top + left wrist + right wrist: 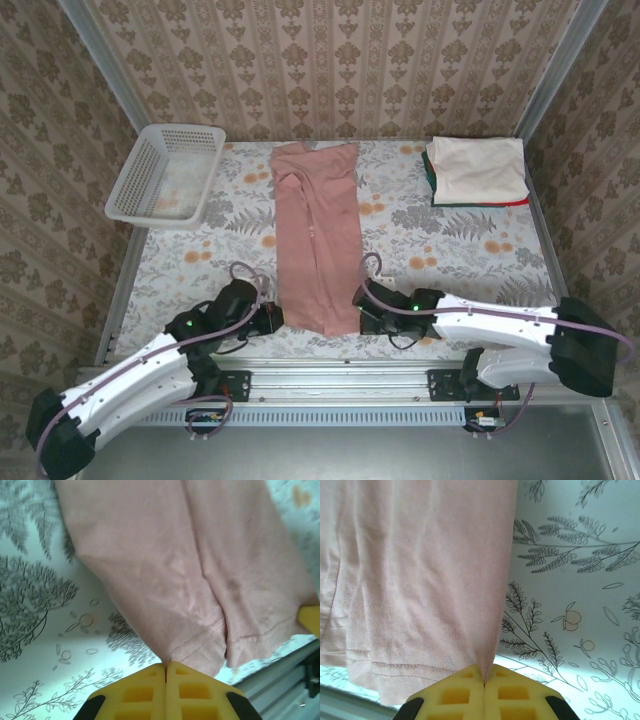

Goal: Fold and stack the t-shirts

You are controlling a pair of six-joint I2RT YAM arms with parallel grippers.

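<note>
Now the pink tee (316, 240) lies long in the middle of the table (450, 250). The left gripper (270, 318) and right gripper (364, 318) each pinch tight a near corner of it.

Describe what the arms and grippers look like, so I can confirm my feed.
Both the left arm and right arm have white shells with black joint housings, small green lights and a pale purple cable looping along each. The left gripper and right gripper have yellow fingers moulded with square pockets, on black mounts.
</note>
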